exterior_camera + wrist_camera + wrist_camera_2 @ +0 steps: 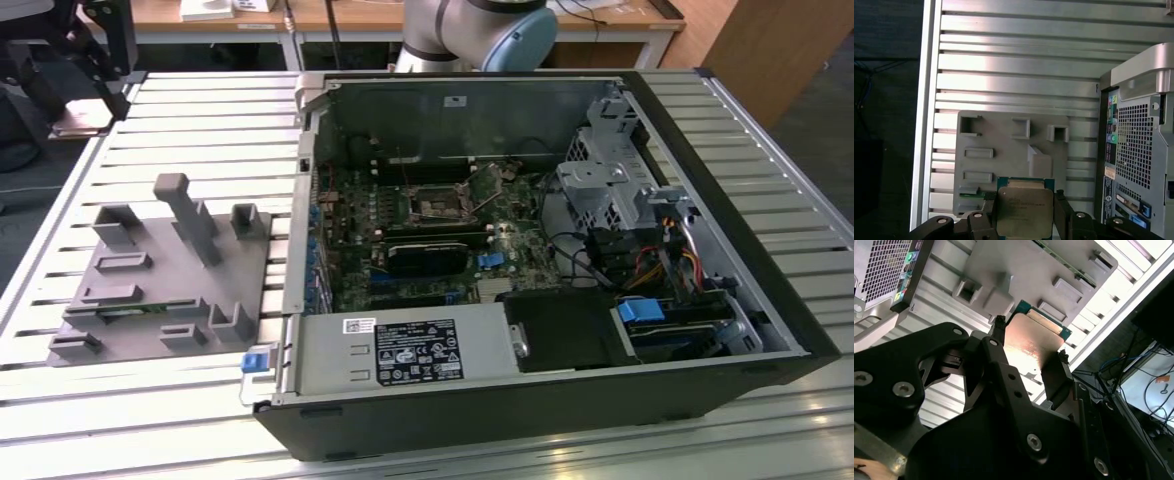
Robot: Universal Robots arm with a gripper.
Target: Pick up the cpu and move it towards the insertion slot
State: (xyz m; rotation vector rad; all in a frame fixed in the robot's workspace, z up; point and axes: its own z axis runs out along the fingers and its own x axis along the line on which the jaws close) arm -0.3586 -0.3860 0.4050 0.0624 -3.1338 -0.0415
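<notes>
Open air above the insertion slot; case walls and drive cage crowd its sides

Black screw-studded jaws, grey-and-blue arm

We see a ribbed aluminium table whose slats catch bright glare. Behind it stand wooden desks on white legs, with a brown panel at the exterior view's right. Beyond the table edge in the second wrist view, cables trail over a dark floor.
</notes>
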